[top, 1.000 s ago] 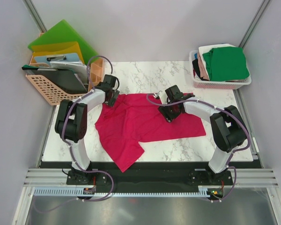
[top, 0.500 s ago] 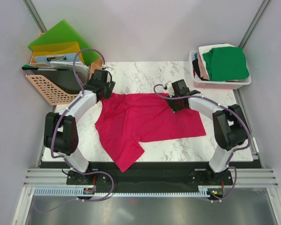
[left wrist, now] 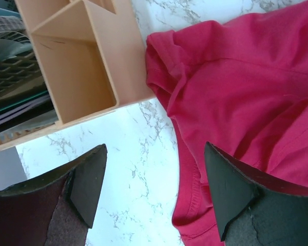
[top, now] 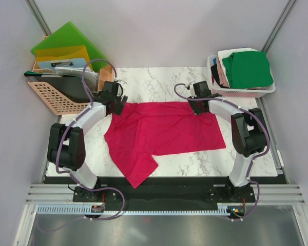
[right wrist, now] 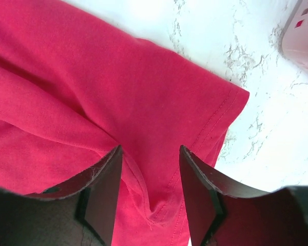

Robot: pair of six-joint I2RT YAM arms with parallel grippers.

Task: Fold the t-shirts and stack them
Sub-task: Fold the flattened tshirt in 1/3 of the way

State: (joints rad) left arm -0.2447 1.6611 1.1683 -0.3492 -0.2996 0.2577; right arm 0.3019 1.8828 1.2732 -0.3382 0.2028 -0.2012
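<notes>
The crimson t-shirt (top: 164,130) lies spread on the surface (top: 154,79). The left end effector (left wrist: 154,164) hangs released at its far left corner and the right end effector (right wrist: 150,164) released astride the far right corner, probably to pinch both for folding.

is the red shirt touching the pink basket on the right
Apart. The right wrist view shows a strip of bare marble table between the corner of the crimson shirt and the pink basket.
</notes>
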